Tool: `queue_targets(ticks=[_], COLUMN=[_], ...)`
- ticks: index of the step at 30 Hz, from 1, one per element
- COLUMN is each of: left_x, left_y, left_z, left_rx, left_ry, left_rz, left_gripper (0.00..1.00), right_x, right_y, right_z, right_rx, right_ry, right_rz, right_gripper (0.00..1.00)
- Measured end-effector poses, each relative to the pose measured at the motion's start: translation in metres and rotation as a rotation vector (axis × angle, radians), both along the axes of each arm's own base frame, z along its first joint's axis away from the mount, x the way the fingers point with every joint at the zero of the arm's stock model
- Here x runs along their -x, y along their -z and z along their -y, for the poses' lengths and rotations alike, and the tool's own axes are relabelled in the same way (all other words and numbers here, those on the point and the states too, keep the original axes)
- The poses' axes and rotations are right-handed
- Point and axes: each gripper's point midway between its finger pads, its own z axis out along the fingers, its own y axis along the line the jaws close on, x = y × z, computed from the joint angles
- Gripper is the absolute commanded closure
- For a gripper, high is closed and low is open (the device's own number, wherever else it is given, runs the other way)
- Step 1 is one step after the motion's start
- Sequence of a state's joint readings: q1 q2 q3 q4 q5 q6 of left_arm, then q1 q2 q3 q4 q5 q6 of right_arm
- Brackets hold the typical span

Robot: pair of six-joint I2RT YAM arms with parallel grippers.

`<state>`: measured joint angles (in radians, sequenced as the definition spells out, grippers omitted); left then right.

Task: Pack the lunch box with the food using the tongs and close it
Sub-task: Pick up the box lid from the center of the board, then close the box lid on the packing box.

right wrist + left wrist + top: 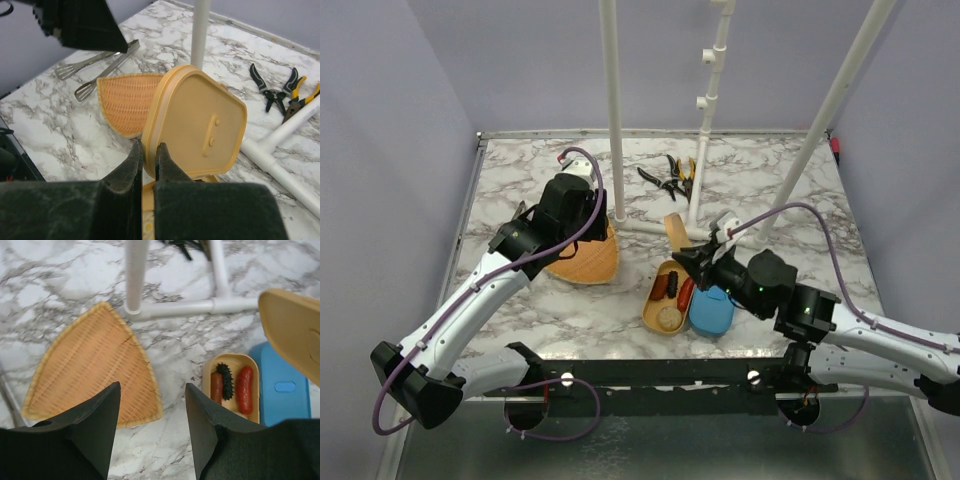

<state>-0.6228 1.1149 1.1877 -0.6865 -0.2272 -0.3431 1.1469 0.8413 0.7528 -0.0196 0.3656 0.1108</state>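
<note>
Lunch box: it (pixel 648 303) sits open on the table (pixel 60 285) between my two arms. Its long axis runs from the arm bases away toward the far side.
Food: all that I can see is in the box. Two reddish sausage pieces (pixel 244 389) lie in the far half with a dark piece (pixel 226 381) between them, and a beige ball (pixel 668 318) sits in the near half.
Lid: it (pixel 200 130) stands nearly upright over the box's far end. I cannot tell whether it is hinged to the box.
Right tool: it (pixel 148 152) is pinched narrow on the lid's edge, high above the box. This is the nearer arm.
Relation that matters: the box lies below and to the near side of the held lid. I judge the lid must tip down along the box's long axis until it lies flat on the rim.
Tongs: they (pixel 84 91) lie flat on the table on the box's left-arm side, beyond the woven tray. Nothing holds them.
Left tool: it (pixel 153 386) is spread wide with nothing in it, hovering over the tray's edge on the box's left-arm side.
Woven tray: it (pixel 90 370) sits near the box on that side, and no pieces show on it.
Blue case: it (pixel 280 405) lies close against the box's right-arm side.
Beyond the box's far end: the pipe frame (pixel 135 275) and pliers (pixel 270 90).
Stage: packing looks done to me, and closing is not yet done.
</note>
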Motion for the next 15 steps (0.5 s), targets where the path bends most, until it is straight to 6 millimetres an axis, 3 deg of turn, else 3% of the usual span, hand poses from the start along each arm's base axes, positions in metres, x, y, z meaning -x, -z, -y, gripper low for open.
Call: queue_targets(ticks=[3,6,11,15], left_x=[0.008,0.02,0.045,0.065], left_y=[-0.004,-0.006,-0.004,-0.002], left_z=[0.02,0.039,0.065,0.077], left_rx=[0.039,0.075,0.12,0.137], left_ry=[0.158,0.31,0.569,0.739], left_rz=[0.035,0.06,0.087,0.104], left_gripper=[0.43,0.42,0.4,0.38], right_x=[-0.013,-0.019,-0.018,-0.013], right_y=[-0.01,-0.006,0.004,-0.007], right_z=[0.014,0.018,0.018,0.02], right_rx=[-0.03,-0.022,-0.014,-0.064], right_ry=[-0.019,-0.069,-0.187,-0.304], right_rz=[-0.04,-0.091,-0.198,-0.268], right_gripper=[0.99,0.99,0.99,0.99])
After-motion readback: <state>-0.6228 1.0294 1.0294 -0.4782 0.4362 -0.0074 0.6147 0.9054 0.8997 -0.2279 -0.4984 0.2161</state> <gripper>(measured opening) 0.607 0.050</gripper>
